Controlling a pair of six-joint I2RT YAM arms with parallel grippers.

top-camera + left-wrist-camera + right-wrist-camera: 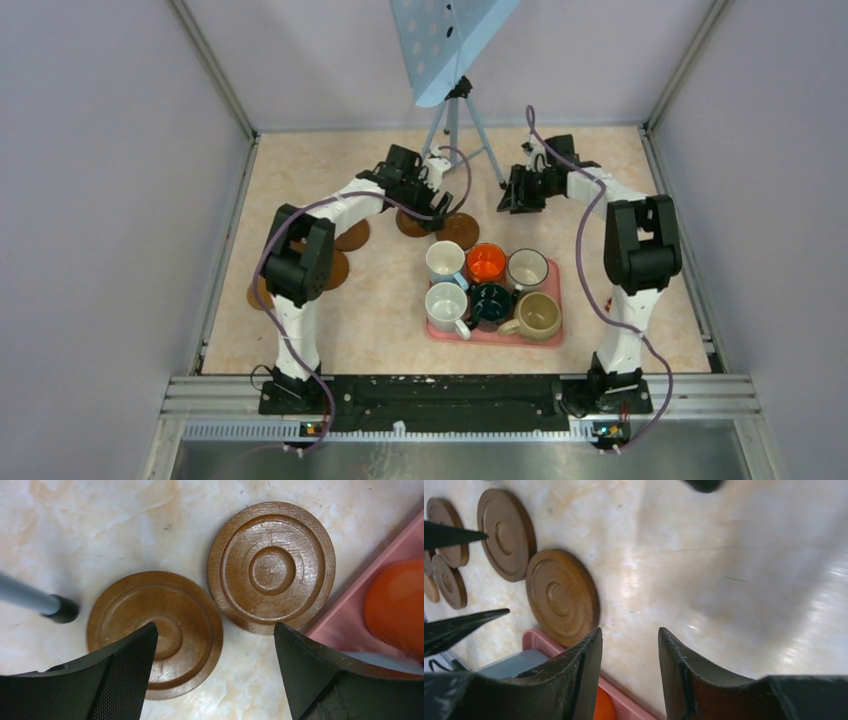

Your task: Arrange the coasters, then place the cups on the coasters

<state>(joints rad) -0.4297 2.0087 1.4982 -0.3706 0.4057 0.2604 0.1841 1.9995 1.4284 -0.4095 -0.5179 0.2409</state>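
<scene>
Six cups (486,262) on pink tray (556,274)

Beige table (385,305): coasters (271,567), pink tray (497,339)

Brown ringed coasters (271,567), pink tray (350,617), orange mug (397,605)

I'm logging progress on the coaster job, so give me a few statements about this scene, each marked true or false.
1. The orange mug stands on the pink tray. True.
2. A mug sits on the coaster nearest the tray. False: that coaster is bare.
3. The left gripper has its fingers wide apart with nothing between them. True.
4. The right gripper holds a coaster. False: its fingers are apart and empty, above bare table.
5. The coaster nearest the tray is stacked on the neighbouring coaster. False: they lie flat, side by side.
</scene>
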